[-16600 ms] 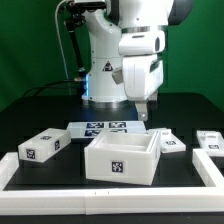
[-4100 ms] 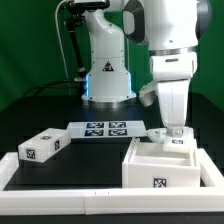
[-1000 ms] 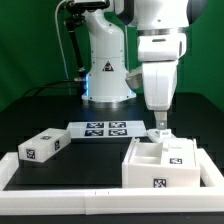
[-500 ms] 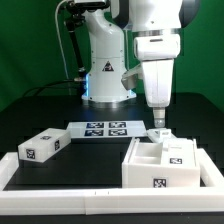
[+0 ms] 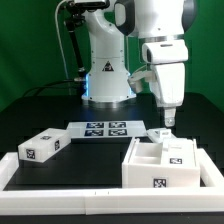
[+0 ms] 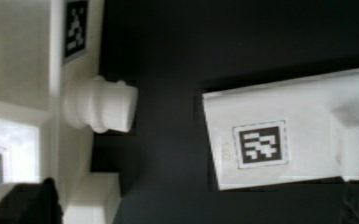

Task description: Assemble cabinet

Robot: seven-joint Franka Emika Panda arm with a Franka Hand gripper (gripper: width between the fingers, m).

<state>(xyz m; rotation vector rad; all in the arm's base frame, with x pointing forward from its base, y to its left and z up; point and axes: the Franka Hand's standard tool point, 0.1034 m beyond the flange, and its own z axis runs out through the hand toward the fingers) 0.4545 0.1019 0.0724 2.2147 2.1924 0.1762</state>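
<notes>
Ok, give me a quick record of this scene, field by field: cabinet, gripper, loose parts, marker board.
cabinet: front, exterior view's right, open side up
gripper: hangs above the cabinet's far edge, open or shut unclear
small white part: on table just behind cabinet
tagged block: exterior view's left, apart
marker board: flat, centre back

Black surface carries the cabinet at the exterior view's right, up front. A tagged white block sits well left. The marker board lies flat farther back, between them.
</notes>
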